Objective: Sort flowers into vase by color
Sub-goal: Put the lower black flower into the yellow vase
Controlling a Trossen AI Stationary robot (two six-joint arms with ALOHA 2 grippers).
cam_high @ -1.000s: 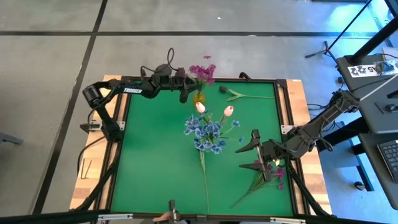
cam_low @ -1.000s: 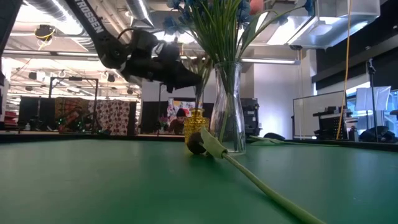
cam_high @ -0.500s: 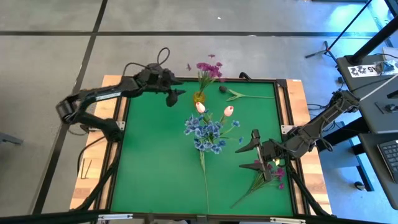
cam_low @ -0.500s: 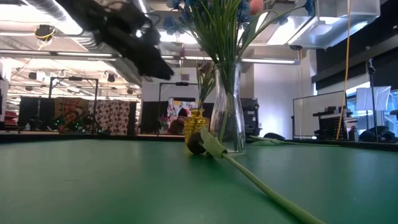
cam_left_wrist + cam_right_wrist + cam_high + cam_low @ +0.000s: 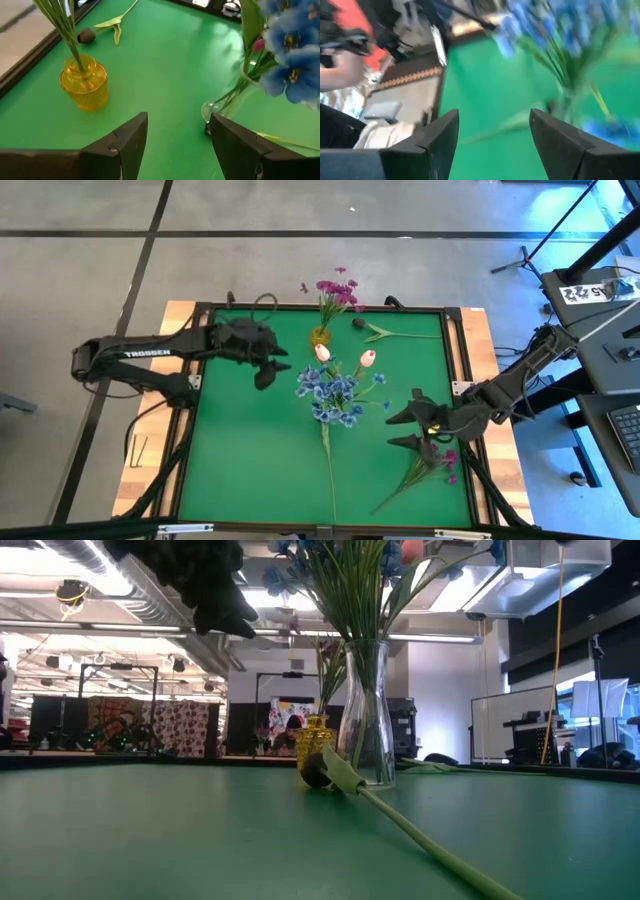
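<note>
Two part-open, empty grippers — left (image 5: pixel 272 368), right (image 5: pixel 402 430) — yellow vase (image 5: pixel 84 83) plain, perhaps, only from left wrist.

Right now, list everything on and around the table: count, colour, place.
Yellow vase: one, far edge of the mat, holding magenta blossom sprays.
Clear glass vase: one, mat centre, holding blue blossom sprays and two white-pink tulip buds.
Dark tulip buds: two, near-black with green stem, lying flat, one at the far edge, right of the yellow vase, the other in front of the clear vase.
Loose magenta flowers: one bunch, lying at the near right by the right tool.
Green mat: one, dark-framed, on a wooden table.
Left tool: open, empty, above the mat left of the vases.
Right tool: open, empty, over the loose magenta flowers.
</note>
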